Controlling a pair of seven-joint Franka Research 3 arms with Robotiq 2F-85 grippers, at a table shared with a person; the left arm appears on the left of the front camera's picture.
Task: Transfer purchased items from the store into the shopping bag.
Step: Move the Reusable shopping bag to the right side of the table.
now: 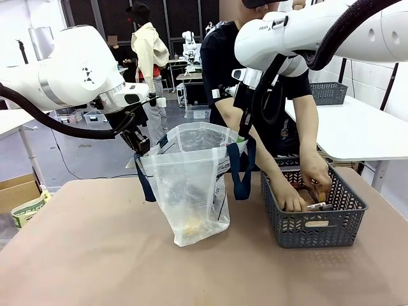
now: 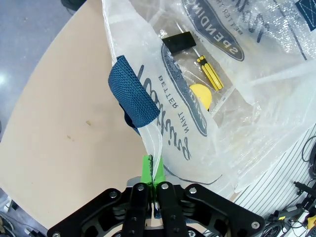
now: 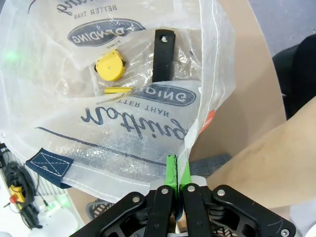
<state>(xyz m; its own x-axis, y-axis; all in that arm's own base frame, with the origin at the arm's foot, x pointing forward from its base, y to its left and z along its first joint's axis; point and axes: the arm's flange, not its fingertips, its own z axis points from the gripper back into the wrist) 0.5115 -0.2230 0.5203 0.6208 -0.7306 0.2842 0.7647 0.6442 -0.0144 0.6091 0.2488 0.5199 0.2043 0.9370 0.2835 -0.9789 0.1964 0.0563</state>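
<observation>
The bare tan table lay in the foreground. Near its centre stood the shopping bag, with its bottom resting on the tabletop and its mouth held wide. The left gripper had its jaws closed, green pads pinching the bag's rim film just beside a navy strap handle. The right gripper was likewise clamped on the opposite rim edge. Both wrist views looked down into the bag. A yellow round piece lay at the bottom, with a yellow-and-black striped item and a black strip near it, so some goods were judged already across. Just beside the bag, on the robot's right, sat the dark grey basket. Both of the person's hands were inside it. The nearer hand was low among the goods and the farther hand was over tan and red pieces. Whether either hand had a firm hold on an item could not be told. Judged step: mid-transfer, with the robot acting as bag holder while the person picked out the next item. The next move called for both pinches tight and the mouth spread and level, so that a dropped item would clear the rim. Slack on either side would likely let the film fold inward. The basket was not yet empty.
</observation>
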